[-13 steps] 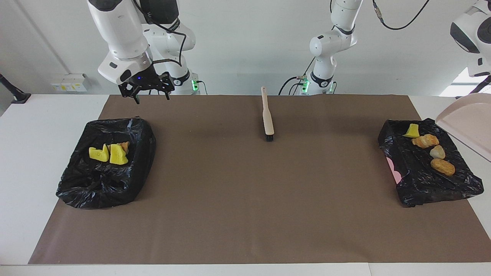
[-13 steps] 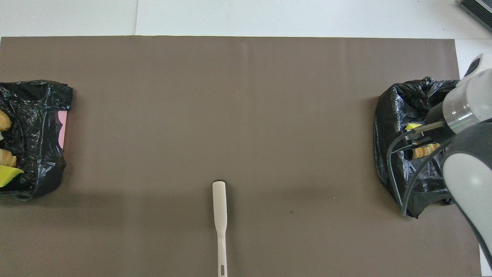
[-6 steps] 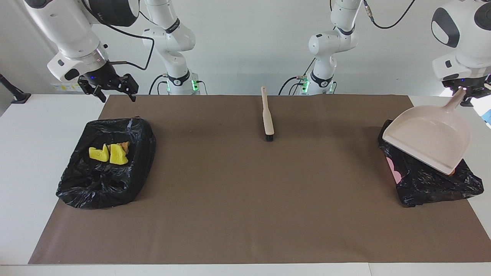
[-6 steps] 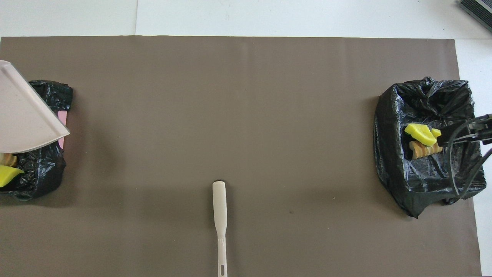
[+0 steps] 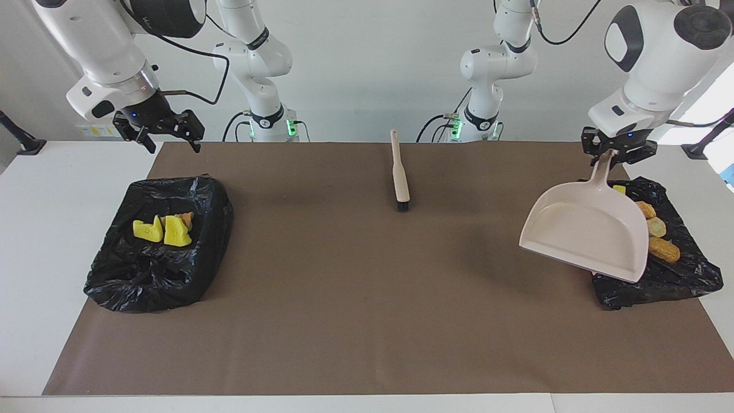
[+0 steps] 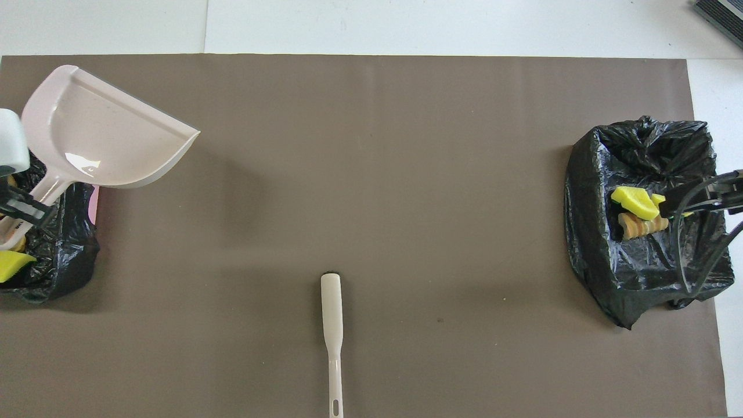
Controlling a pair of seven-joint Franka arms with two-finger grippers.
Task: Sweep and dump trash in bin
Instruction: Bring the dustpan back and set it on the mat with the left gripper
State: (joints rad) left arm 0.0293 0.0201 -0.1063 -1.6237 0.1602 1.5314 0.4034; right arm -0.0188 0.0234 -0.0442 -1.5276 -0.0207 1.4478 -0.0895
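Dustpan up, trash sitting in both bins!
Left end effector pinches the dustpan handle, pan tilted over the bin at 3 o'clock in facing view w/ trash inside. Right end effector, fingers spread, hangs above the 9 o'clock bin holding yellow chunks. Brush lies mid-worktop.

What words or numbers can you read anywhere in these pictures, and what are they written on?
None can be read for sure.
Right arm: white letters on its dark upper joint, cut off and too blurred to read.
Wall socket plate near the right arm's end of the table: small yellow stickers, too small to read.
Dustpan, brush, both black bin bags: no writing shows.
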